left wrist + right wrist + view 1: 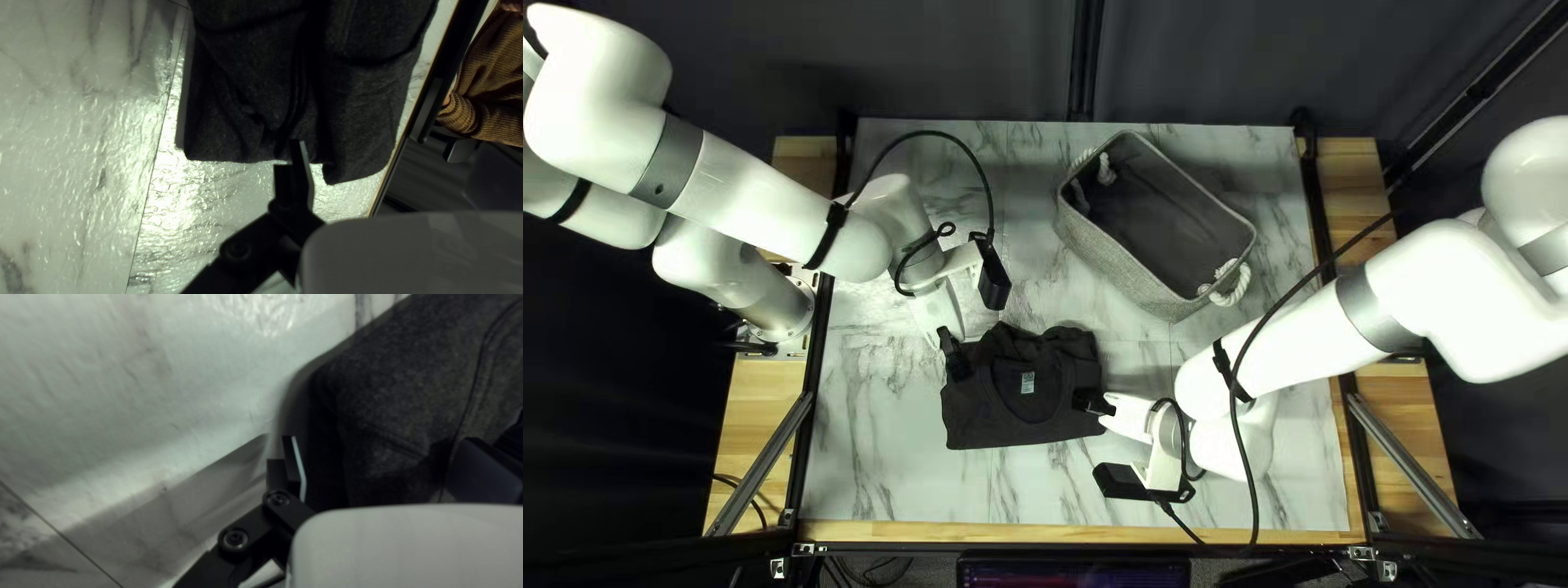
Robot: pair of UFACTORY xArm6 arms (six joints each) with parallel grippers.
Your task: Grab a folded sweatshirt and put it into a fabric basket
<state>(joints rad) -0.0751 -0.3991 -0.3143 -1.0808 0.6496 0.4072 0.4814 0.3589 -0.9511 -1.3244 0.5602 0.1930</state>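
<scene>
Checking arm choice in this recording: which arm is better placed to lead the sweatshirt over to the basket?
Probably right: my right gripper is at the side of the sweatshirt nearer the basket; my left gripper is at the opposite side. Lifting may need both.

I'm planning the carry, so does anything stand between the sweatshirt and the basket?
Nothing visible stands between the sweatshirt and the basket, just the marbled tabletop. The basket's own near wall rises there, so the sweatshirt will probably need lifting over it.

Sweatshirt (1024, 403) partly hidden, probable sleeve (493, 87) cropped
</scene>
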